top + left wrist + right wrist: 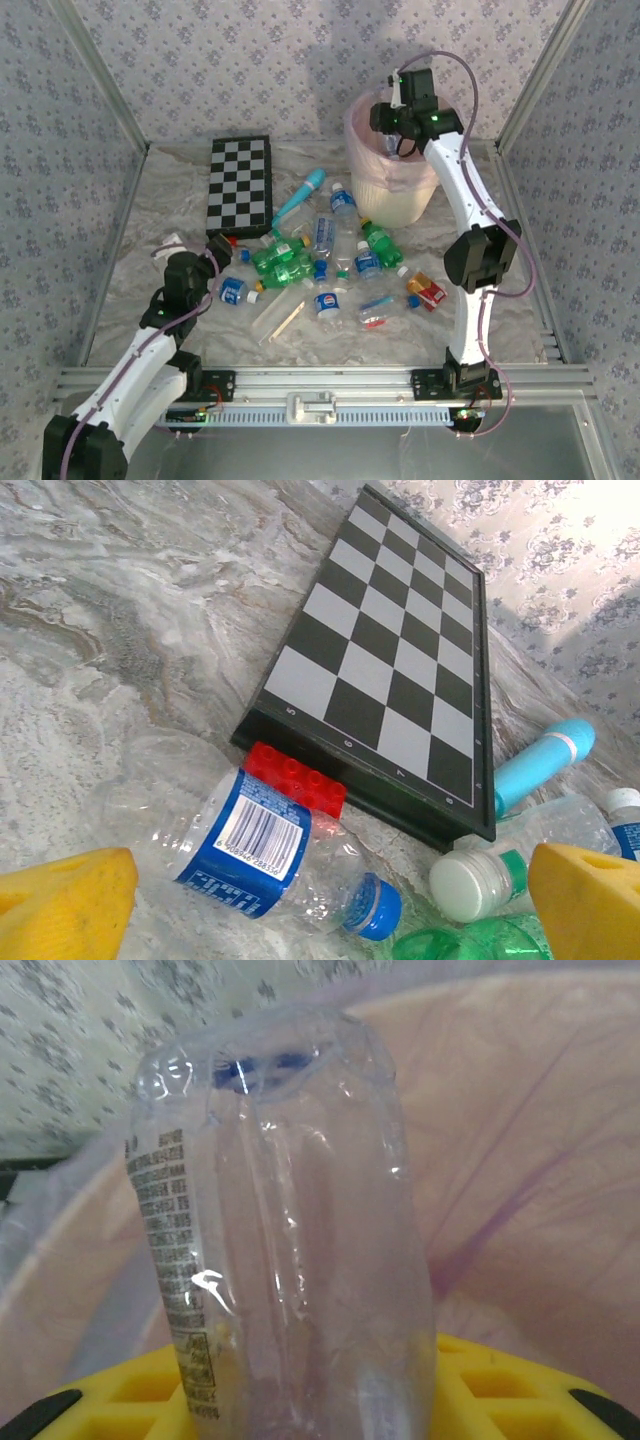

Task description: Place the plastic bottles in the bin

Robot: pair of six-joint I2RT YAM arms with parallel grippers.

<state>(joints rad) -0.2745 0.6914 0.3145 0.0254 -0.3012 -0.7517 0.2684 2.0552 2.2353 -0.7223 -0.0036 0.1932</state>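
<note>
This is a robot test cell in a lab, given a homely skin. Both arms [468, 320] are bolted to a bare aluminium rail [330, 380] at the near edge, and slanted metal posts [100, 70] frame the booth. Floral-print panels [250, 50] stand as walls beyond the right gripper [398, 140] and to either side of it. A marble-print sheet [110, 600] lies spread under the left gripper [218, 252].

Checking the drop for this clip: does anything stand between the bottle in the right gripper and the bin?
Nothing visible does. The right gripper, opening around a clear bottle, hangs over the bin's open mouth, with pink liner beneath it.
</note>
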